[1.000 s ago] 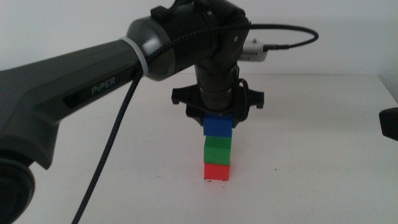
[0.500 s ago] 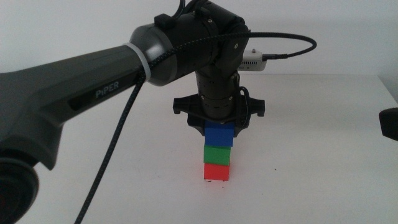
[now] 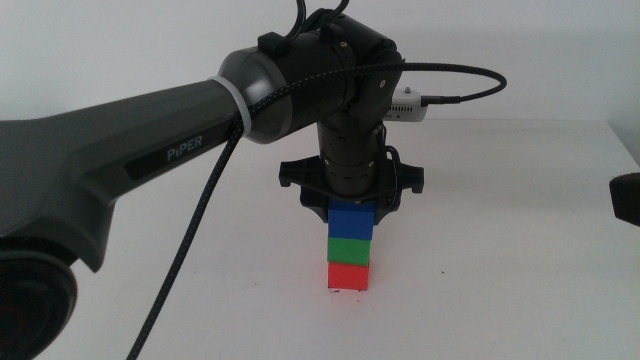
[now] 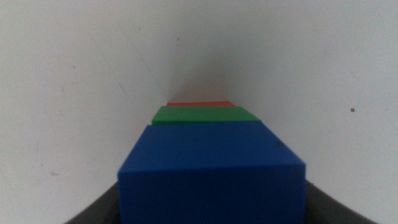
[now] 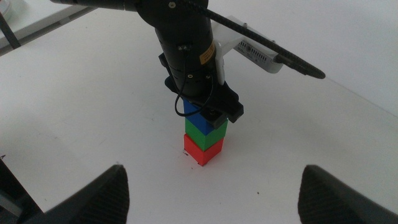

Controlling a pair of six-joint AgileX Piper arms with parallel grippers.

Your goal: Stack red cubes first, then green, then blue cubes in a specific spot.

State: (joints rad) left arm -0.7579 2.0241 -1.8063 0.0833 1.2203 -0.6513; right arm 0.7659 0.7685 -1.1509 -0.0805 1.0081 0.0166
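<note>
Left gripper is clamping the blue cube atop the green cube and red cube on the white surface, while the right gripper is waiting wide open, well apart.

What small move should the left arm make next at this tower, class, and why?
Probably open the fingers. The blue cube sits on the green cube, which sits on the red cube, all roughly in line. The left gripper grips the blue cube; the right gripper waits aside, open.
</note>
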